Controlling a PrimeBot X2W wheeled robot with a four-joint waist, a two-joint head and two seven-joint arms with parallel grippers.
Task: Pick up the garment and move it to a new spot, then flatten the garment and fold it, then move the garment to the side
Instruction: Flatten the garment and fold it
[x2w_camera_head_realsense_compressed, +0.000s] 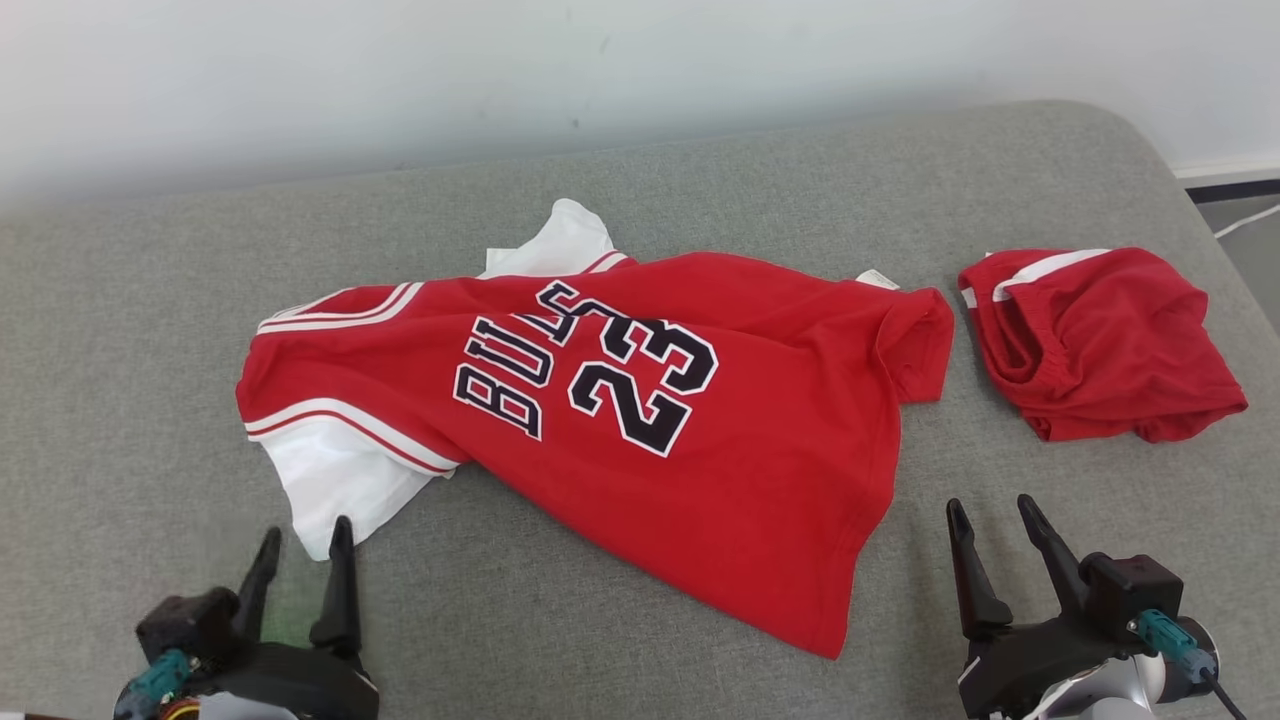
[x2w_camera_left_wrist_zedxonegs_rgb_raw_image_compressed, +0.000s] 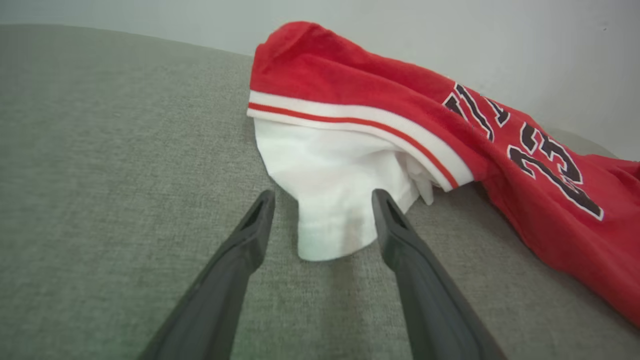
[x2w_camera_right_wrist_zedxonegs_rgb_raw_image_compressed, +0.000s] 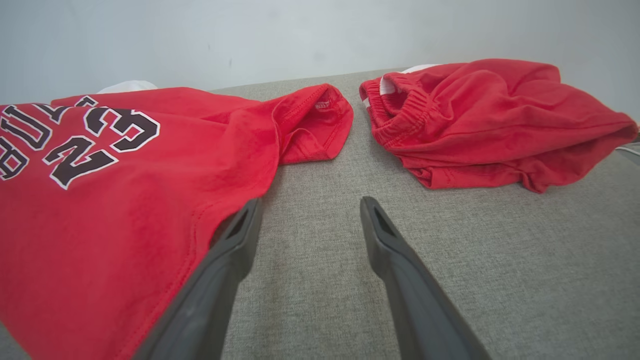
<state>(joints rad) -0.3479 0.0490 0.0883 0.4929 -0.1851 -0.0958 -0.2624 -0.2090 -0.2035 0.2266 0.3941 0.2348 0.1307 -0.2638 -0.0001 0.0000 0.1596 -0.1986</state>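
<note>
Left gripper (x2w_camera_head_realsense_compressed: 307, 530) and right gripper (x2w_camera_head_realsense_compressed: 991, 503) gape empty over my grey fabric surface (x2w_camera_head_realsense_compressed: 560, 640) (pale wall (x2w_camera_head_realsense_compressed: 400, 70) behind), jersey (x2w_camera_head_realsense_compressed: 780, 480) rumpled.

jersey (x2w_camera_right_wrist_zedxonegs_rgb_raw_image_compressed: 100, 210) cropped at edge, label (x2w_camera_right_wrist_zedxonegs_rgb_raw_image_compressed: 322, 105) unreadable

A narrow lane of bare cushion (x2w_camera_head_realsense_compressed: 958, 455) runs between the jersey (x2w_camera_head_realsense_compressed: 720, 460) and the crumpled red shorts (x2w_camera_head_realsense_compressed: 1100, 350).

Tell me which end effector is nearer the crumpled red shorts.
Right. The right end effector sits open just short of the red shorts; the left end effector is across the jersey, open at its white sleeve.
</note>
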